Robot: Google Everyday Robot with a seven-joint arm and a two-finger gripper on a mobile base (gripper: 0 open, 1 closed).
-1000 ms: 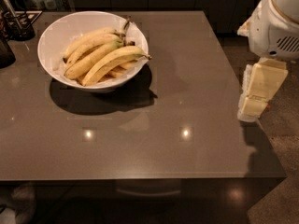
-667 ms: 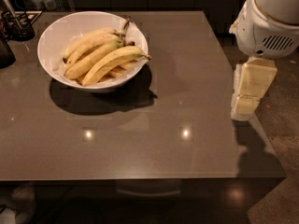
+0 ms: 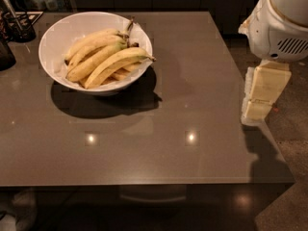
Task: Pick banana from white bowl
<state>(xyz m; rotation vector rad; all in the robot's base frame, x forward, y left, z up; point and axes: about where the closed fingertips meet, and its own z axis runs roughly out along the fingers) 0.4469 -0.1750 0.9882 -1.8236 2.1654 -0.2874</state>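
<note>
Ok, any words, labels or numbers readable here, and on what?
None readable.
The white bowl is plain, the banana shows no sticker, the table is unmarked.
The gripper, by the table's right edge, shows no lettering.
The dark items at far left are too dim to read.

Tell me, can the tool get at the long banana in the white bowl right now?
Probably yes: the tool hangs at the table edge, the banana lies topmost in the white bowl, nothing stands between.
</note>
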